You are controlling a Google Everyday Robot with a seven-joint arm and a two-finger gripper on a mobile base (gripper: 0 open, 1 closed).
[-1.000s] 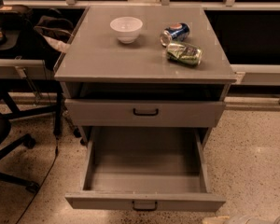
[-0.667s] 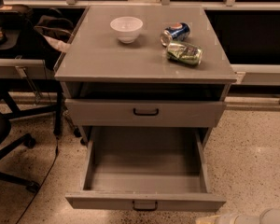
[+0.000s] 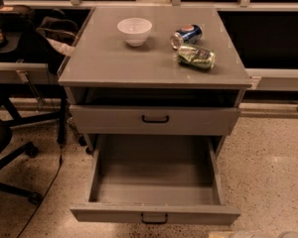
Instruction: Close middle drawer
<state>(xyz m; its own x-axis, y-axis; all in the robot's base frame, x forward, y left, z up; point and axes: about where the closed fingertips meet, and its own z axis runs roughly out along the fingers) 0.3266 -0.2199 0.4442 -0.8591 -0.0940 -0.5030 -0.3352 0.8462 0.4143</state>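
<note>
The middle drawer (image 3: 154, 187) stands pulled far out of the grey cabinet, below the top drawer and low in the camera view. Its bare grey floor and side walls are open to sight. Its low flat front is nearest the camera, with a small dark loop handle (image 3: 154, 218) at the centre.

At the far left, part of a black office chair (image 3: 0, 143) stands on the speckled floor (image 3: 273, 172). A thin dark cable (image 3: 49, 182) trails across the floor between it and the cabinet. Behind the chair, dark bags (image 3: 49, 31) lie heaped just beside the cabinet's left edge.

The top drawer (image 3: 198, 120), taller in the front, sticks out a little from under the counter (image 3: 109, 63), leaving a dark gap above it. On the counter a white bowl (image 3: 134, 30) sits upright, left of centre towards the back. To its right a blue can (image 3: 186, 35) lies on its side. A crushed green can (image 3: 196, 57) lies just in front of the blue one, close to it; I cannot tell whether they touch.

At the bottom right edge a pale sliver is what shows of the gripper (image 3: 260, 235). It sits just in front of the pulled-out drawer's front corner and apart from the handle. Whether it is released or clenched cannot be told.
</note>
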